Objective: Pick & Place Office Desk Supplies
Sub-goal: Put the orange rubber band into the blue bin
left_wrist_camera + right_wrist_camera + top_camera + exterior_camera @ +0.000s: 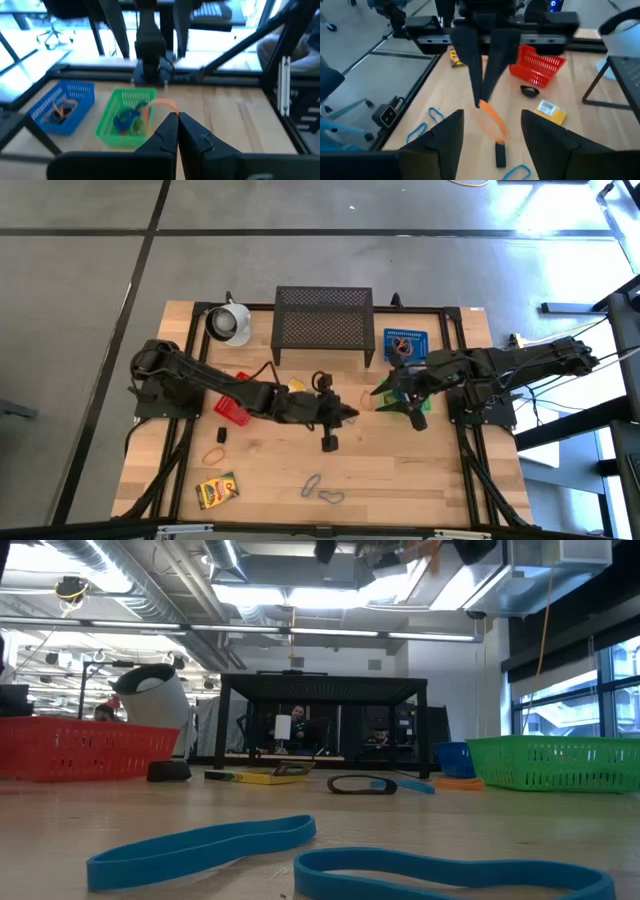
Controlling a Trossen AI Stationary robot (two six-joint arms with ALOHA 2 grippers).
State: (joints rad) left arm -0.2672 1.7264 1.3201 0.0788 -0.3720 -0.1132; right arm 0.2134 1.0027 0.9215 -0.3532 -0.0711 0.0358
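Orange loop (pixel 490 121) in closed left jaws (right jaws wide, empty)

I see a black mesh shelf (pixel 323 322) at the far edge of the wooden tabletop (pixel 420 470), beyond both pincers. A white mug (pixel 231 323) lies tipped beside it, past the left pincer. A red basket (pixel 232 410) sits behind the left pincer. A blue basket (pixel 405 344) stands just beyond the right pincer, and a green basket (pixel 415 412) is partly under it. Grey floor (pixel 80 300) surrounds the tabletop.
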